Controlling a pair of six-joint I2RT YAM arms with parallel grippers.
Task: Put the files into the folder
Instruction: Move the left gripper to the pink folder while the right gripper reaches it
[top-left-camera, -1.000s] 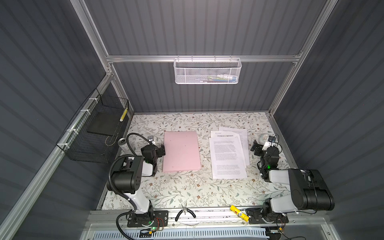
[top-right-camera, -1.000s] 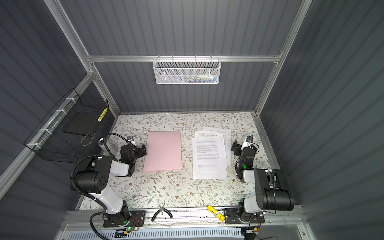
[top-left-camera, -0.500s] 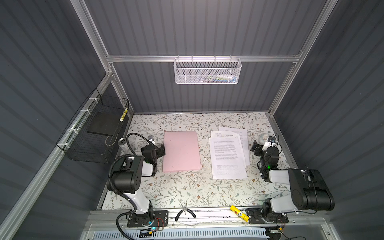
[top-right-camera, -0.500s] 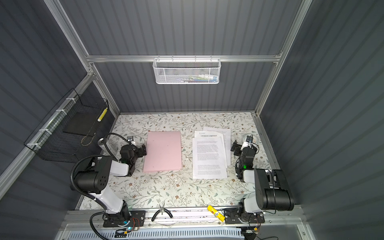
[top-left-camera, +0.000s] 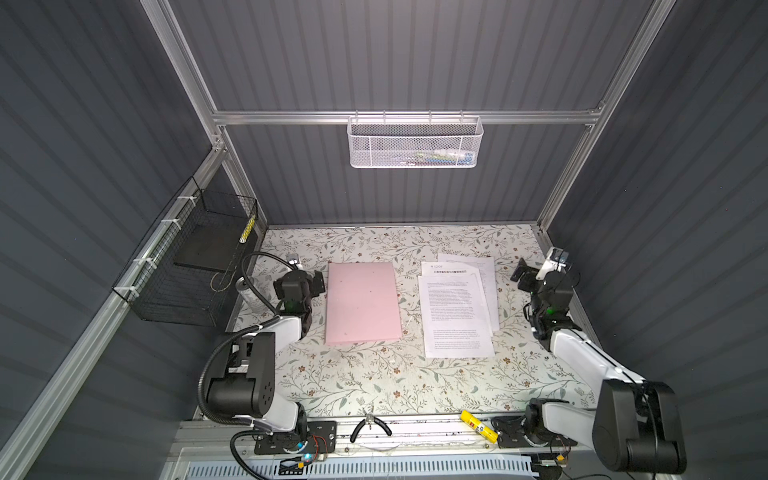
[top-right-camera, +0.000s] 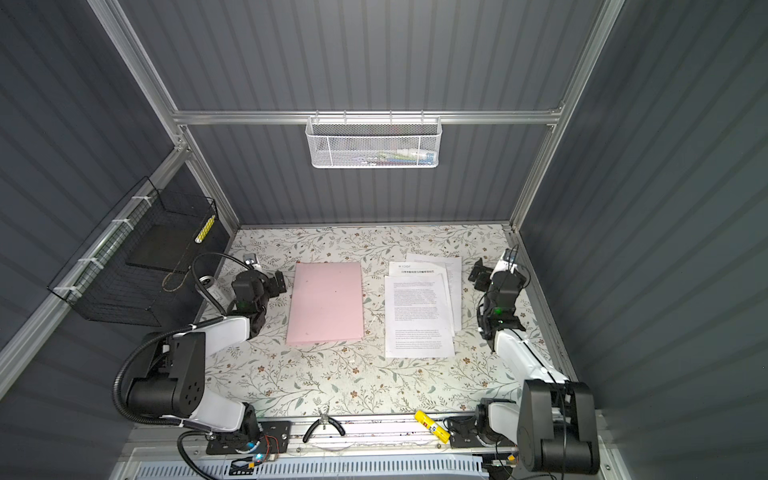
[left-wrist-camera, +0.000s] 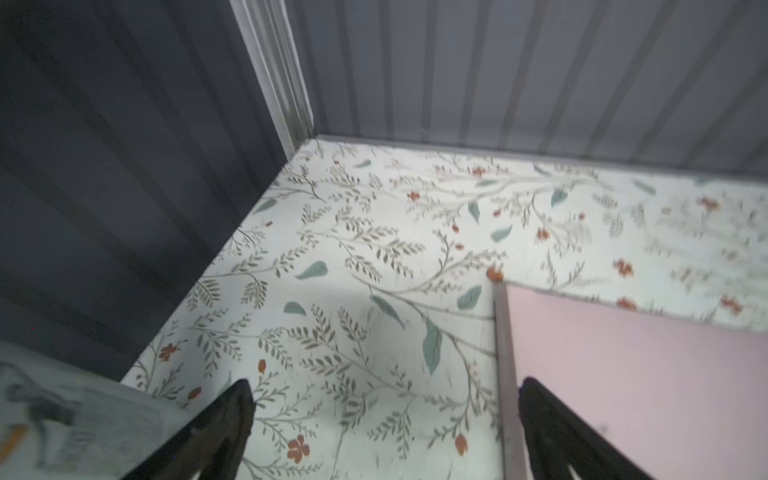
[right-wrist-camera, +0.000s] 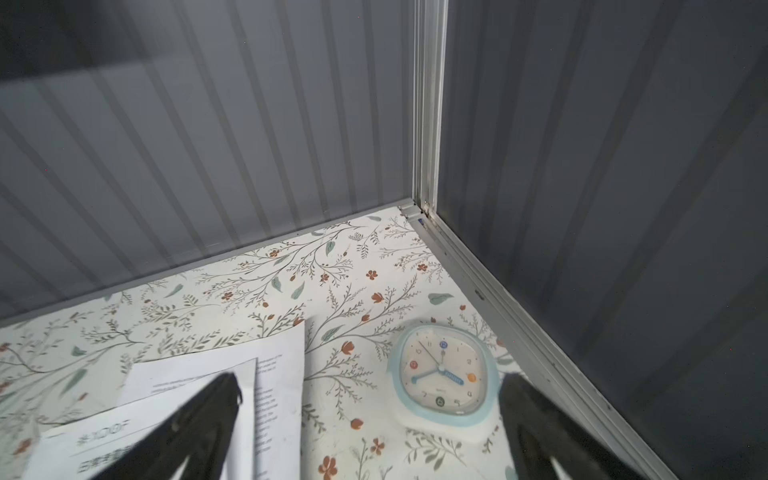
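Files (top-left-camera: 457, 307) lie fanned flat, right of the closed pink folder (top-left-camera: 362, 303), not touching it. Left gripper (left-wrist-camera: 382, 399) and right gripper (right-wrist-camera: 370, 395) both wide, empty. Open the cover first; square sheets, slide them as one stack.

We see the thin pale-pink rectangular card folder (top-left-camera: 363, 303) lying closed and flat on the floral desk (top-left-camera: 374, 382); beside it, apart, the white printed paper sheets (top-left-camera: 455, 309) lie fanned in a loose overlapping stack.
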